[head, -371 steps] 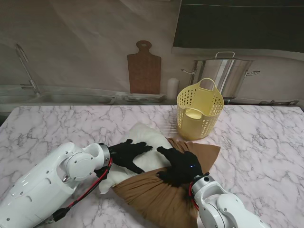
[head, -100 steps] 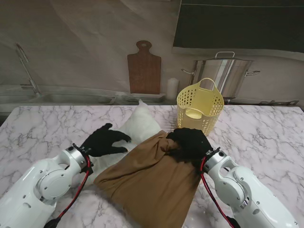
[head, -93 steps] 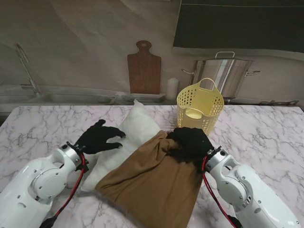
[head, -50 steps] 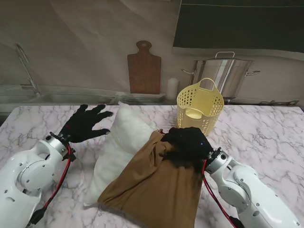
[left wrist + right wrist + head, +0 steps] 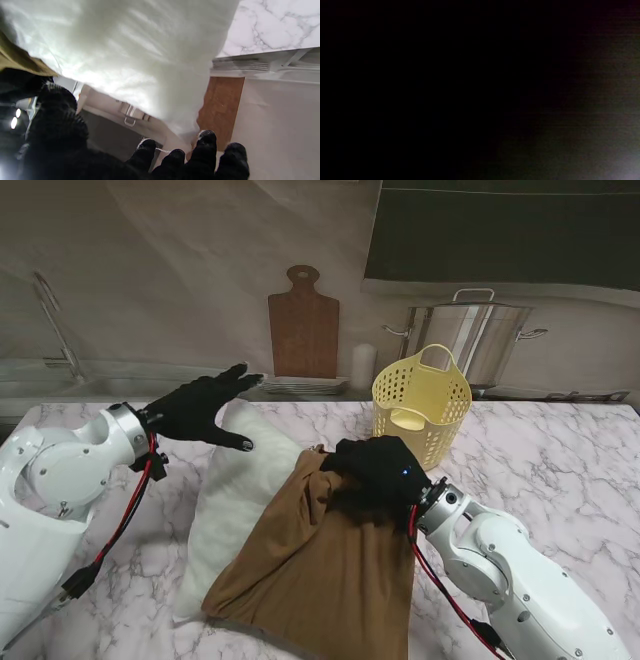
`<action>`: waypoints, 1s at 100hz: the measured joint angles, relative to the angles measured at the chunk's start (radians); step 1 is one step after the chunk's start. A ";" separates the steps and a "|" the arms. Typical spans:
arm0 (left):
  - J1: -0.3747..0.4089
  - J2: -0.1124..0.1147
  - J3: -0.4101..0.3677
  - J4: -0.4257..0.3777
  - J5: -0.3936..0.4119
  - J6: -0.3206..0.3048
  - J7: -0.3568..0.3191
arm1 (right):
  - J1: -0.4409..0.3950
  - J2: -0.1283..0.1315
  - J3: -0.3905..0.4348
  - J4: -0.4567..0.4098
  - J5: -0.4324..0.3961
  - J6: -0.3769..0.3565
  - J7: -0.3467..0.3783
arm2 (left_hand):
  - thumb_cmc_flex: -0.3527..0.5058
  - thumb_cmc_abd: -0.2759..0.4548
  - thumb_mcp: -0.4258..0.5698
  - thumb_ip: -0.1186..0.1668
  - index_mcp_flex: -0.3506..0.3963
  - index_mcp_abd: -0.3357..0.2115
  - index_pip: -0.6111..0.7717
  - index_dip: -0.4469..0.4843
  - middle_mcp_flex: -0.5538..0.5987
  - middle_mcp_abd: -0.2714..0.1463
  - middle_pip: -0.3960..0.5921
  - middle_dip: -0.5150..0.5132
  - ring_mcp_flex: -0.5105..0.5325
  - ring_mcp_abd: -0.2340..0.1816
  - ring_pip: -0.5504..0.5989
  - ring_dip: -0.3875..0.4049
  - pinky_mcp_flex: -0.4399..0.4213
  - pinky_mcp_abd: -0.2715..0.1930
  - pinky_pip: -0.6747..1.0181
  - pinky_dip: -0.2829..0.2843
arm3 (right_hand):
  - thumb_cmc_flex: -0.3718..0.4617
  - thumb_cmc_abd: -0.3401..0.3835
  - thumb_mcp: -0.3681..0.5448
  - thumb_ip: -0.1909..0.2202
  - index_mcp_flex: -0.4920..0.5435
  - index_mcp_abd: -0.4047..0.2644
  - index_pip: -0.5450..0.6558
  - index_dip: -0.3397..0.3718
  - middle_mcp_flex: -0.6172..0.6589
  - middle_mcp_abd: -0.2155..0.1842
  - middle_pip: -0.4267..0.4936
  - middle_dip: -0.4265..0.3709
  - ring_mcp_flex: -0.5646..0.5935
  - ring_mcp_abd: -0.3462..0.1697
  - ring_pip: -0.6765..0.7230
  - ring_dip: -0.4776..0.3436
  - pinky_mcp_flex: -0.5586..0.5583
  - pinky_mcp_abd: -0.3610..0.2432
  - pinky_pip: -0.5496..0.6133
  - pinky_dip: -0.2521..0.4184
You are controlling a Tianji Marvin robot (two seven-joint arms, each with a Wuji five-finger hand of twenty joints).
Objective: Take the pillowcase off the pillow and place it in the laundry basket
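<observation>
Half the pillow [image 5: 235,480] hides, seemingly, inside the pillowcase [image 5: 320,570]

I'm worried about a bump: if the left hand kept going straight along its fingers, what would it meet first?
Probably the cutting board leaning against the back wall. The left hand is open above the pillow, fingers aimed past its far corner toward the board. Depth is unclear, so it may pass free for some way.

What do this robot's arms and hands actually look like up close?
Both arms are glossy white rounded shells with grey disc joints. Red and black cables run along the left arm and the right arm. The left hand and the right hand are five-fingered, in black textured gloves; a small blue light glows on the right one.
</observation>
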 measured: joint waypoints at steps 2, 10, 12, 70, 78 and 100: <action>-0.013 0.004 0.010 0.000 0.000 0.006 -0.017 | 0.000 0.000 0.000 0.000 0.002 0.002 -0.001 | 0.000 -0.001 0.000 0.000 0.000 0.000 -0.001 -0.022 0.000 0.000 0.000 -0.004 0.012 -0.006 0.005 0.000 0.002 -0.008 0.000 0.006 | 0.000 0.000 0.000 0.000 0.000 0.000 0.000 0.000 0.000 0.000 0.000 0.000 0.000 0.000 0.000 0.000 0.000 0.000 0.000 0.000; -0.064 0.020 0.061 0.000 0.025 0.013 -0.044 | 0.000 -0.002 0.002 -0.001 0.007 0.012 -0.010 | 0.000 -0.008 0.000 0.000 0.000 -0.014 -0.013 -0.106 0.000 0.001 0.000 -0.008 0.061 -0.051 0.021 0.005 0.021 -0.059 0.000 0.052 | 0.000 0.000 0.000 0.000 0.000 0.000 0.000 0.000 0.000 -0.001 0.000 0.000 0.000 0.000 0.000 0.000 0.000 0.000 0.000 0.000; -0.076 0.022 0.073 0.000 0.034 0.013 -0.046 | -0.001 -0.003 0.003 -0.002 0.007 0.014 -0.013 | 0.000 -0.008 0.000 0.000 0.000 -0.016 -0.015 -0.120 0.000 0.001 0.000 -0.008 0.071 -0.056 0.022 0.010 0.025 -0.067 0.000 0.061 | 0.000 0.000 0.000 0.000 0.000 0.000 0.000 0.000 0.000 -0.001 0.000 0.000 0.000 0.000 0.000 0.000 0.000 0.000 0.000 0.000; -0.180 0.033 0.259 0.020 0.015 0.021 -0.091 | -0.014 -0.003 0.012 0.012 -0.045 0.067 -0.129 | 0.254 -0.082 0.024 0.002 0.234 0.048 0.121 0.095 0.575 -0.131 0.156 0.138 0.576 -0.121 0.189 0.225 0.366 -0.191 0.004 0.184 | 0.000 -0.002 -0.002 -0.033 0.000 -0.042 0.086 0.000 0.000 -0.011 0.000 -0.012 0.007 0.000 0.000 0.000 -0.001 0.000 0.000 0.000; -0.180 0.027 0.274 0.026 0.010 0.021 -0.067 | -0.013 -0.003 0.009 0.019 -0.048 0.075 -0.141 | 0.322 -0.080 0.024 0.002 0.369 -0.032 0.207 0.182 0.677 -0.154 0.203 0.156 0.661 -0.132 0.257 0.277 0.441 -0.200 0.003 0.202 | 0.000 -0.002 -0.003 -0.035 0.000 -0.049 0.088 0.000 0.000 -0.018 0.000 -0.013 0.007 0.000 0.000 0.000 -0.004 0.000 0.000 0.000; -0.164 0.009 0.290 0.031 0.023 0.019 0.047 | -0.012 -0.003 0.005 0.026 -0.060 0.098 -0.159 | 0.488 -0.081 -0.003 0.000 0.558 -0.135 0.537 0.342 0.988 -0.189 0.142 0.473 0.810 -0.149 0.421 0.346 0.568 -0.204 0.003 0.217 | 0.000 -0.002 -0.004 -0.035 -0.001 -0.051 0.097 -0.045 0.000 -0.020 0.000 -0.041 0.007 0.000 -0.003 0.000 -0.022 -0.001 -0.015 0.000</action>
